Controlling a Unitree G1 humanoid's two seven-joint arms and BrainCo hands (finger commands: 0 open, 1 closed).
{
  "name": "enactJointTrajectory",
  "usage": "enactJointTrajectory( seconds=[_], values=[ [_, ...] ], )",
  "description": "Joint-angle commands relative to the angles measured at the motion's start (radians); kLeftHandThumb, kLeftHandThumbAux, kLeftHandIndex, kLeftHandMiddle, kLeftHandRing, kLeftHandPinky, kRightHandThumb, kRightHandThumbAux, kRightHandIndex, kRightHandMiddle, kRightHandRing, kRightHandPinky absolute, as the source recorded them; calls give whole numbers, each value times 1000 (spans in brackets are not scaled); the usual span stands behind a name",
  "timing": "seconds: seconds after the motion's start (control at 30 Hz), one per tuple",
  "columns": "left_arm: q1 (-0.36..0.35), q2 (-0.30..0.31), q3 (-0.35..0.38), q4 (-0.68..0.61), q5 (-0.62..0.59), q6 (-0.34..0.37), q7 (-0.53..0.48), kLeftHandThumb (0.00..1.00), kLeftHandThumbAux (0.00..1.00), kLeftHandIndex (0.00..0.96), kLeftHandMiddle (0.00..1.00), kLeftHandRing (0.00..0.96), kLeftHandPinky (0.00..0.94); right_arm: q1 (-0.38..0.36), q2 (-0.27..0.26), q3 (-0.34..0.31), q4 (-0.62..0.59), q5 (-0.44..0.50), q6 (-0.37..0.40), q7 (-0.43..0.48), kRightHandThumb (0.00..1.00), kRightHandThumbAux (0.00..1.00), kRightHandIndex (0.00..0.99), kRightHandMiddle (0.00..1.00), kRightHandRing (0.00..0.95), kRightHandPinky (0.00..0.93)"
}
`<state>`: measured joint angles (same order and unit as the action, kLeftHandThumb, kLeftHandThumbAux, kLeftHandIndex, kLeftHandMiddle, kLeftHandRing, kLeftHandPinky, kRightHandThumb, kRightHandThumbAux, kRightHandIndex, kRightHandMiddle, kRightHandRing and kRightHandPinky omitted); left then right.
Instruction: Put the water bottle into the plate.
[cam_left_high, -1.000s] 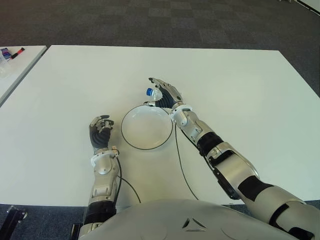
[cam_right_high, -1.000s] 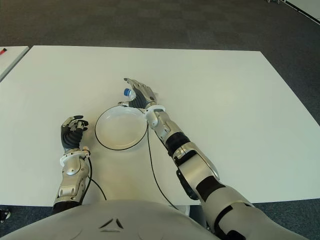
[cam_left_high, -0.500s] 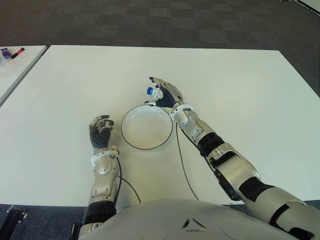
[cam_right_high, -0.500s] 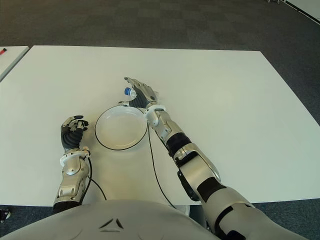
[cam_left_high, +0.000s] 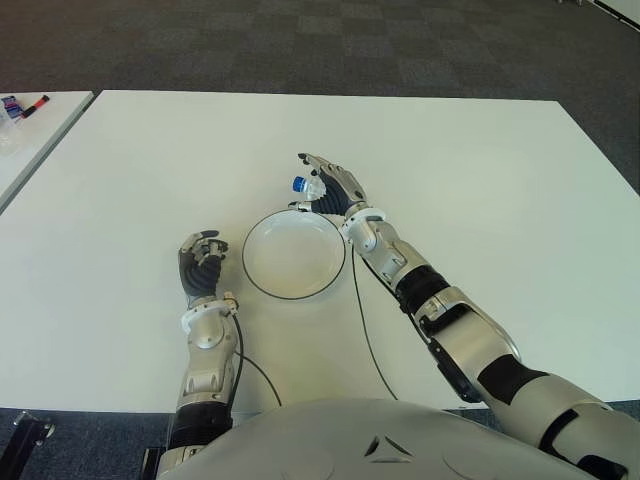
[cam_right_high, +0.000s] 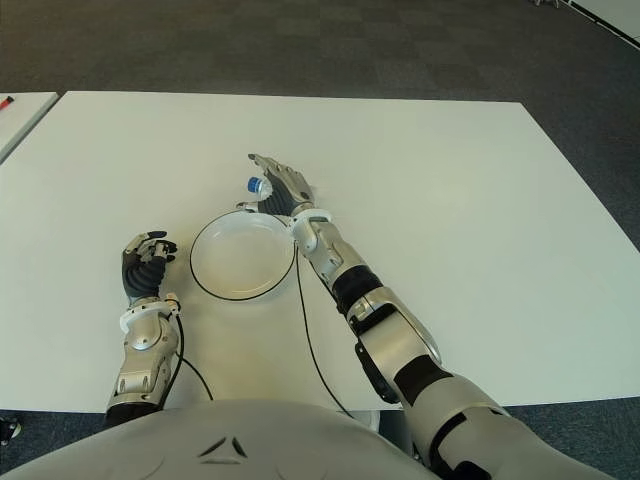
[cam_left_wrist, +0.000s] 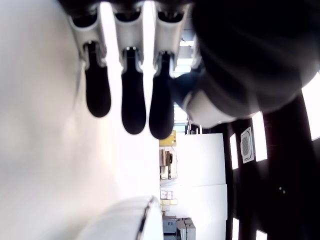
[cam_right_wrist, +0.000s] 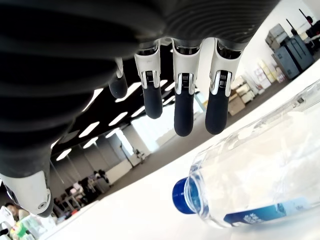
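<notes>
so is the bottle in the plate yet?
No. The water bottle lies on its side on the table, just beyond the plate rim, under the open right hand.

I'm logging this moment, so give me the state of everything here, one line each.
water bottle: capped, lying on its side on the table, outside the plate.
plate: upright, nothing in it.
right hand: over the bottle at the plate's far rim, fingers open, gripping nothing.
left hand: left of the plate, fingers curled, holding nothing.
</notes>
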<state>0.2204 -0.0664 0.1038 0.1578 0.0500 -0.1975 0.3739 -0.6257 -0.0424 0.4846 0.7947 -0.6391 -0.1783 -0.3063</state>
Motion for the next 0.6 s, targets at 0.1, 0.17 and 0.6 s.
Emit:
enactJointTrajectory(
  seconds=[0.1,0.17,0.6],
  values=[
    [15,-28,4,16,-9,27,-5,691,723,425,554,520,490,-39,2,1,61,-14,-21,-58,276,595,27,204,293,380],
    [13,-29,5,19,-10,22,-4,692,722,425,554,520,495,-51,3,1,77,-12,-30,-66,280,596,30,209,295,378],
    [11,-25,4,35,-6,4,-6,689,723,423,547,508,478,-140,25,-13,221,14,-60,-93,309,605,47,228,302,366]
  ],
)
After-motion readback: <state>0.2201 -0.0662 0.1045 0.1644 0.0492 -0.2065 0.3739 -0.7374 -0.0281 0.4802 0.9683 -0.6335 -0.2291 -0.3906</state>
